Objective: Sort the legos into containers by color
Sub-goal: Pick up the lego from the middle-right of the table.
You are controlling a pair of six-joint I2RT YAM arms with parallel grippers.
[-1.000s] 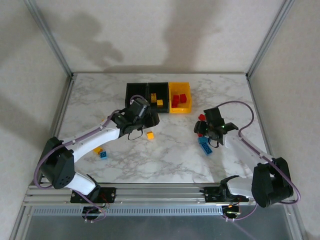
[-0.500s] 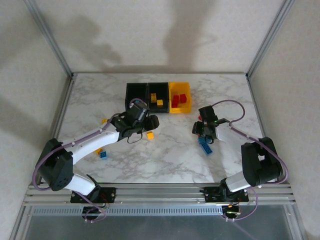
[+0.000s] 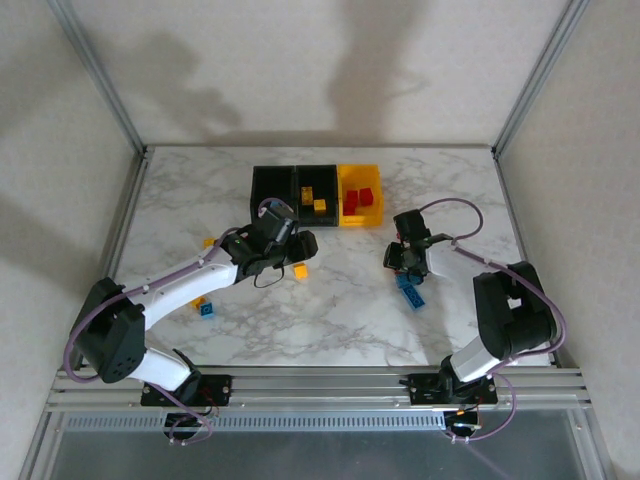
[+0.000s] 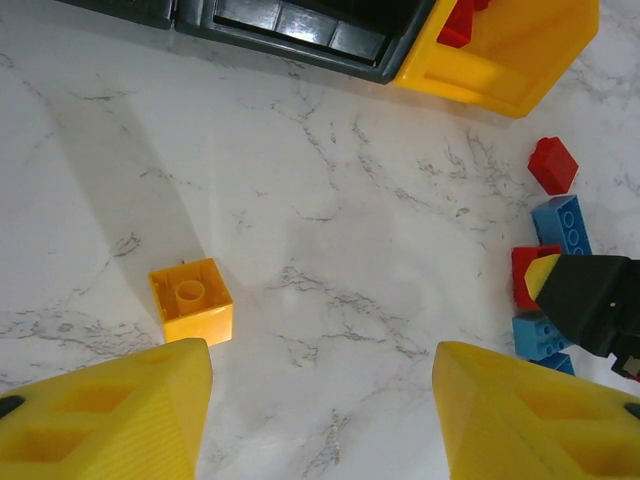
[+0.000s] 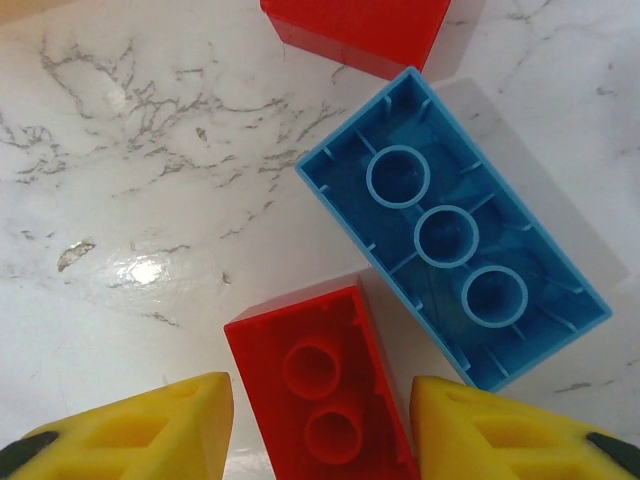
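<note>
Three bins sit in a row at the far side of the table (image 3: 180,200). The left black bin (image 3: 272,183) and the middle black bin (image 3: 316,180) are joined to the yellow bin (image 3: 360,172) on the right. The middle black bin has two yellow bricks (image 3: 313,199) in it. The yellow bin has red bricks (image 3: 359,200) in it.

The left gripper (image 4: 318,400) is just in front of the bins. Its two yellow fingers (image 4: 120,420) are spread wide and there is nothing between them. A small yellow brick (image 4: 191,300) lies on the table just ahead of the left finger, not touching it.

The right gripper (image 5: 320,385) is low over a little heap of bricks on the right part of the table. A small red brick (image 5: 320,400) lies upside down between its two fingers. The fingers are very close to the brick's sides, but I cannot tell if they are pinching it. A long blue brick (image 5: 455,235) lies upside down, touching that red brick. Another red brick (image 5: 355,30) is just past the blue one.

Near the left arm, a blue brick (image 3: 206,309) and a yellow one (image 3: 196,300) lie on the table side by side.
</note>
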